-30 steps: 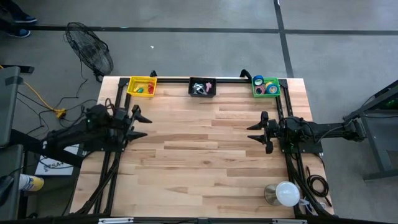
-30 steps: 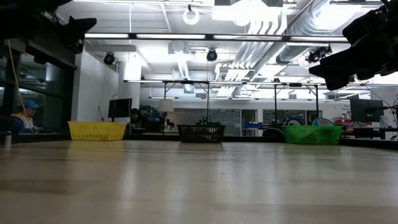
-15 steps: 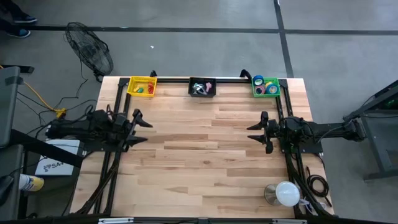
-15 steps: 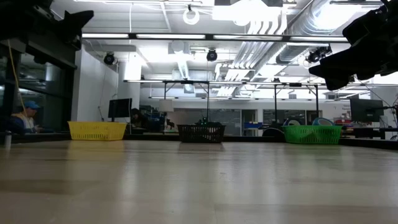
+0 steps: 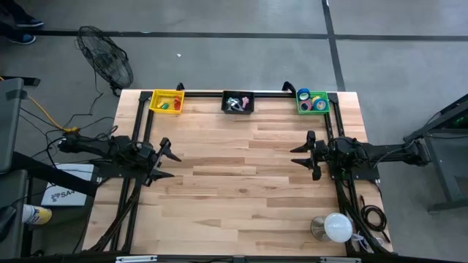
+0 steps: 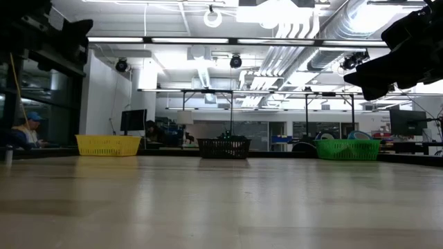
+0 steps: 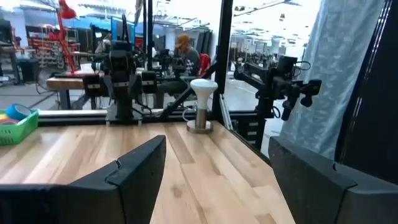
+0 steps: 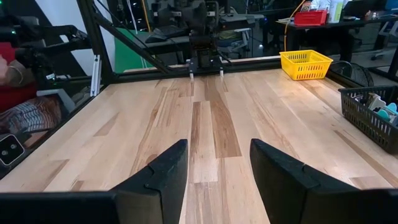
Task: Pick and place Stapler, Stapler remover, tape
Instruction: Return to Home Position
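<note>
Inside yellow bin, small red and green items discernible

Left gripper parted over table

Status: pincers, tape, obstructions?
Left pincer open, empty, over left edge. Right pincer open, empty, right side. Tape in green bin. Nothing seen blocking.

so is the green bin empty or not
Not empty: the high view shows several coloured tape rolls lying in the green bin.
</note>
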You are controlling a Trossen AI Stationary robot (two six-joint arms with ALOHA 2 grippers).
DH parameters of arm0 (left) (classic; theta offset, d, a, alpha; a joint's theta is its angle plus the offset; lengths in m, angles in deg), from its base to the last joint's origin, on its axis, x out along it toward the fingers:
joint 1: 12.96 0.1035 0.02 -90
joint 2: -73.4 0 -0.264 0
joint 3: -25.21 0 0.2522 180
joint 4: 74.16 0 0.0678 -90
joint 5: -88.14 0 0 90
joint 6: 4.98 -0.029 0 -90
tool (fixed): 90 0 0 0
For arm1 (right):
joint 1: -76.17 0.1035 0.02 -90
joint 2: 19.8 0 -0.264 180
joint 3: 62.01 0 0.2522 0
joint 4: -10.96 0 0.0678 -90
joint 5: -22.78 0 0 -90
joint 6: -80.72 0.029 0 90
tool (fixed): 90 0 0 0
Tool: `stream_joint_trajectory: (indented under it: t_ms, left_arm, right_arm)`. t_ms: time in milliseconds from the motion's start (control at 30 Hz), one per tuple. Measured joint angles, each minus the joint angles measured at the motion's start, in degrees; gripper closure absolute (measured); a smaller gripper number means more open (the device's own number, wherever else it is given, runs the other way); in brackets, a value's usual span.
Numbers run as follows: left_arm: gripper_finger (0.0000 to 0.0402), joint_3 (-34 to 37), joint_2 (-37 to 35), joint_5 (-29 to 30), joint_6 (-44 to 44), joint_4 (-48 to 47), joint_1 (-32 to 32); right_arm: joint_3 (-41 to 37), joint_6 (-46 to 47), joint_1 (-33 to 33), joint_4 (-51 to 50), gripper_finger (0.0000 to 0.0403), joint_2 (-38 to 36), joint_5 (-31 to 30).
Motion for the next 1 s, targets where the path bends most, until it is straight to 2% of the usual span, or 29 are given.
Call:
stream_joint_trajectory:
  t_ms: [167, 433, 633, 767, 900, 1000]
  left_arm:
    - [0.0122, 1.69, 0.01, -0.99, 0.36, 4.42, -0.23]
    - [0.0122, 1.65, -0.01, -1.97, -1.66, 1.38, -0.24]
    - [0.0122, 1.65, 0.02, 2.46, -3.31, -3.18, -0.23]
    - [0.0122, 1.65, 0.04, 3.08, -4.57, -5.66, -0.23]
    - [0.0122, 1.49, 0.2, 8.55, -4.21, -7.4, -0.21]
    - [0.0122, 1.49, 0.57, 9.64, -4.15, -6.79, -0.21]
  right_arm:
    - [-0.01, 0.0, 0.01, 0.0, 0.0238, 0.0, 0.0]
    - [-0.01, 0.02, 0.01, 0.0, 0.0238, 0.0, -0.01]
    - [0.0, 0.02, 0.01, 0.0, 0.0238, 0.0, -0.02]
    - [-0.01, 0.02, 0.01, 0.0, 0.0238, 0.0, -0.01]
    - [0.0, 0.01, 0.0, 0.0, 0.0238, 0.0, -0.02]
    - [-0.02, 0.0, 0.0, 0.0, 0.0238, 0.0, -0.01]
